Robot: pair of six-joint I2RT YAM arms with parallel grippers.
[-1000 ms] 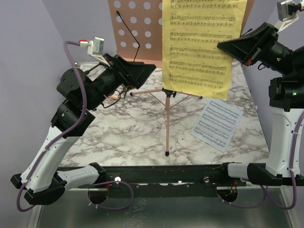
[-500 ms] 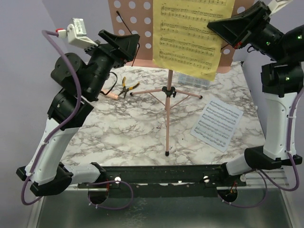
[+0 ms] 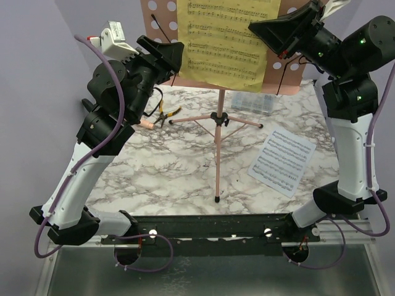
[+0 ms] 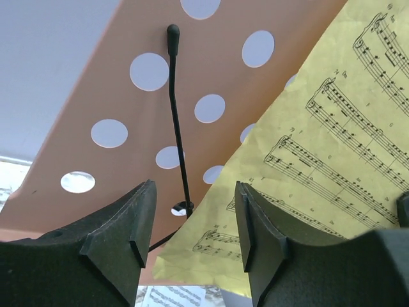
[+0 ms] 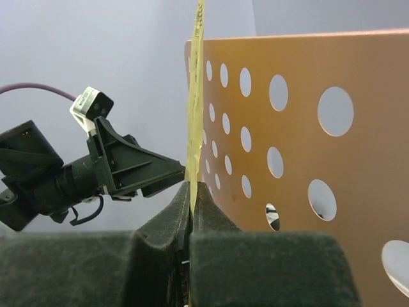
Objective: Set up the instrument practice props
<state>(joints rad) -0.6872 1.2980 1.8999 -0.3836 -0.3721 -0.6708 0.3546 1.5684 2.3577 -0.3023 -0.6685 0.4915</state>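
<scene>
At twelve o'clock, pinches yellow music sheet [image 3: 225, 43] in closed right gripper [image 3: 252, 28] to seat against pink perforated tripod stand [image 3: 220, 132]; poises left gripper [image 3: 179, 49] spread, empty, at sheet's nine o'clock, likely to steady.

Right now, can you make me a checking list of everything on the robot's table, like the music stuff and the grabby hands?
Surface: marble table, no spills seen.
Job's things: pink music stand upright; yellow music sheet in front of its desk; white music sheet flat on the table; microphone and mic stand not made out.
Clutter: yellow-handled pliers and clear compartment box, either side of the stand's legs.
Grippers: right gripper shut on the yellow music sheet; left gripper open, empty, by the sheet's left edge.
Cables: purple cable along the left arm.
Surroundings: lilac walls; nothing else seen.
</scene>
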